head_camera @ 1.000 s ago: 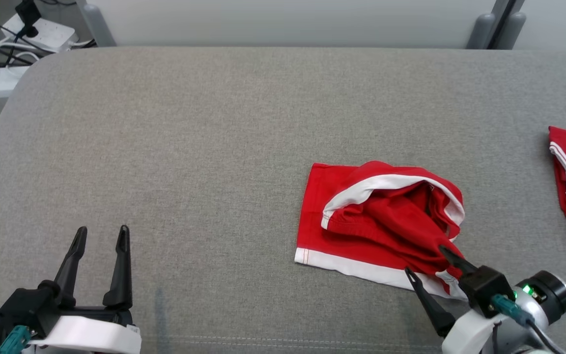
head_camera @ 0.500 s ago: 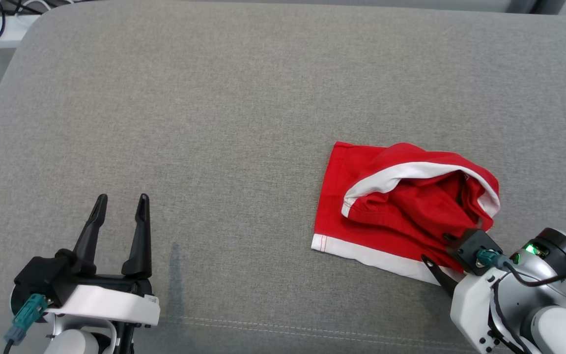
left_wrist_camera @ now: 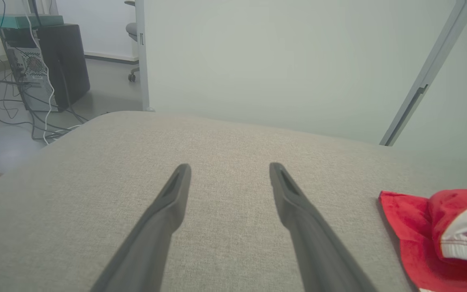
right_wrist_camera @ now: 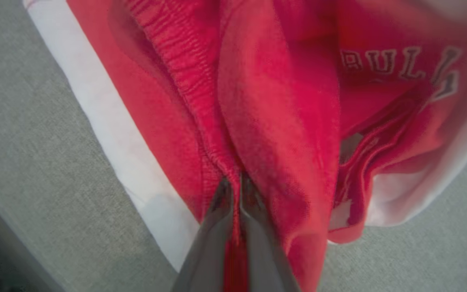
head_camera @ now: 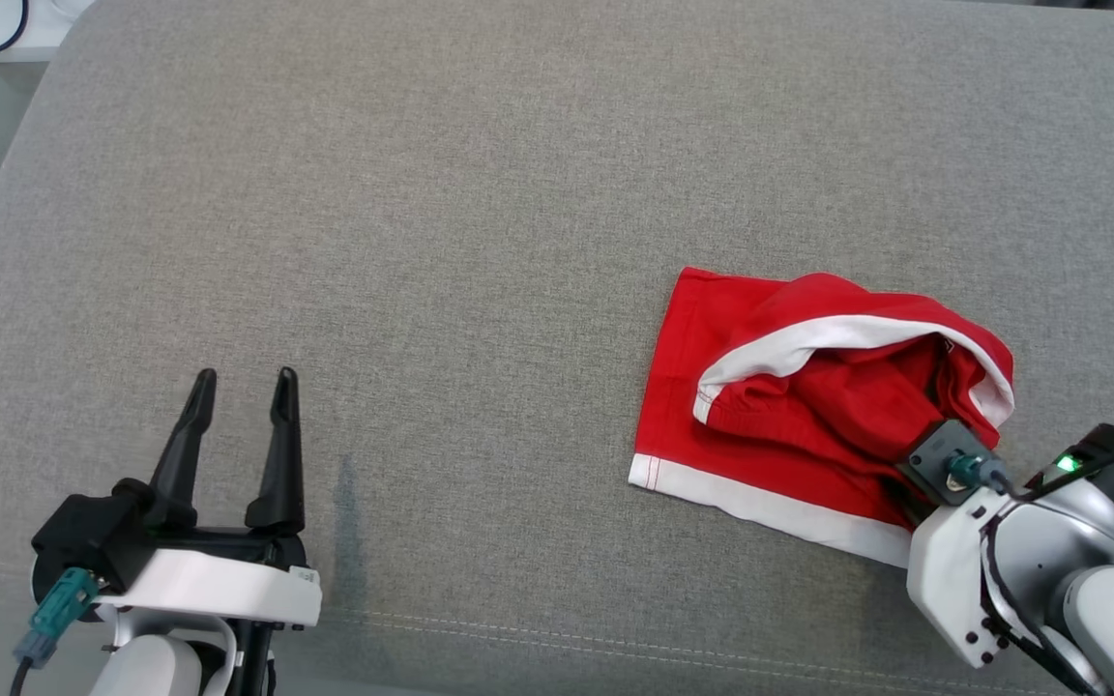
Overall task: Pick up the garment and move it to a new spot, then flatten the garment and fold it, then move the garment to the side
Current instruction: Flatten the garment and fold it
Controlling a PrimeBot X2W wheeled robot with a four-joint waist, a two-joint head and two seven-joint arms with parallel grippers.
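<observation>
"Garment (head_camera: 808, 416), where on the cushion (head_camera: 480, 242) is it?"
"Right of middle, towards the front edge. It's red with white bands, rumpled, and its top layer is humped up and turned back."
"Right gripper (right_wrist_camera: 233, 184)?"
"Its fingers are pinched together on a fold of red cloth at the garment's near right corner."
"Left gripper (head_camera: 244, 377)?"
"Jaws spread wide, at the cushion's front left, well apart from the garment."

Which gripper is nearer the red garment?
Right. The right gripper is pinched on the red garment; the left gripper stands open over the cushion, well left of it.
</observation>
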